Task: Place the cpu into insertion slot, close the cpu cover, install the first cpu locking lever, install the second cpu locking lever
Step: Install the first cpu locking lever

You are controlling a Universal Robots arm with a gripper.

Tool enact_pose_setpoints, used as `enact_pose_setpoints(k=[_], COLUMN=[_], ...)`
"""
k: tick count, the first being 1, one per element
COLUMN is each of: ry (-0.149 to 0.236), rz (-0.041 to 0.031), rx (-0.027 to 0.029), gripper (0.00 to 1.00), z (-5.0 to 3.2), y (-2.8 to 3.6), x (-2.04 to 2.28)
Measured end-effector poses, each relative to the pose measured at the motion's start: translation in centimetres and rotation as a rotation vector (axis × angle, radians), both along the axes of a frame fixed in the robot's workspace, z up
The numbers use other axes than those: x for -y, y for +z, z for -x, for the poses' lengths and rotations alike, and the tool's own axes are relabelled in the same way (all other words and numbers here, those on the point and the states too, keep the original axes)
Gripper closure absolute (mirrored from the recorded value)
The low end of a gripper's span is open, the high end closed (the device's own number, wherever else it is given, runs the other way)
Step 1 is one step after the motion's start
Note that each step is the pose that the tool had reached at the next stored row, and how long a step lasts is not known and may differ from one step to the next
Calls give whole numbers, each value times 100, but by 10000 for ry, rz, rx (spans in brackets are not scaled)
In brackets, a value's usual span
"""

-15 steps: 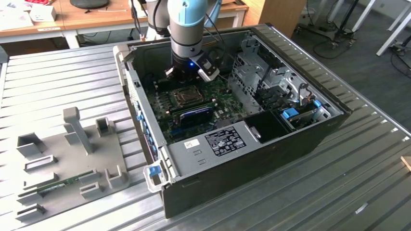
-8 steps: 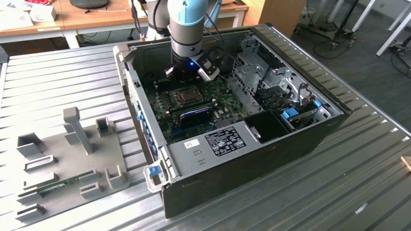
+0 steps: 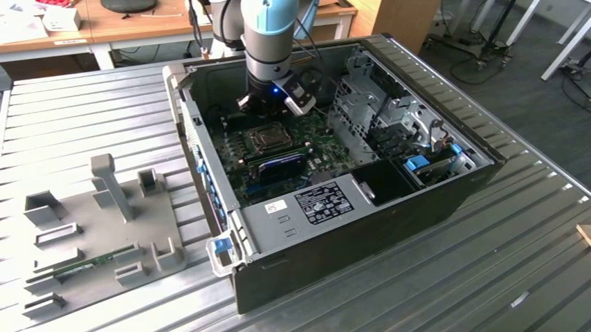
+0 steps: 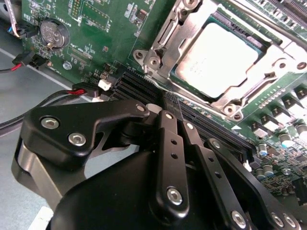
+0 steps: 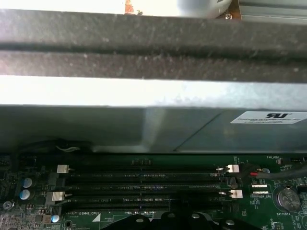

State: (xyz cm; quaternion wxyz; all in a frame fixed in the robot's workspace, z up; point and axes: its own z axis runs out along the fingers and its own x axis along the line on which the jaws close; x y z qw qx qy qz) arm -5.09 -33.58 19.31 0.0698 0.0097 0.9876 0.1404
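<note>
cpu (image 4: 225, 60), silvery square, sits framed by cpu cover (image 4: 168, 40); gripper (image 4: 171, 103) clenched nearby.

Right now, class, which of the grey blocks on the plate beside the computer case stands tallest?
The narrow post, standing just to the exterior view's left of a short block; it rises well above everything else on the plate.

1. In the second wrist view, the gripper (image 4: 169, 109) blocks much of the green motherboard (image 4: 96, 43), hiding whatever lies beneath.
2. There, one corner of the cpu cover (image 4: 206, 98) runs off the picture's edge.
3. In the exterior view, the insertion slot (image 3: 268, 137) is too small to tell its parts apart.
4. In the first wrist view, black gripper parts mask the nearest of the memory slots (image 5: 144, 184).
</note>
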Motion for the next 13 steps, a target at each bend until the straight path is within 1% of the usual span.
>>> enact_pose_setpoints(k=[13], ry=[0], rz=[1], rx=[-1], gripper=[89], z=[-12], y=[-8], x=[1])
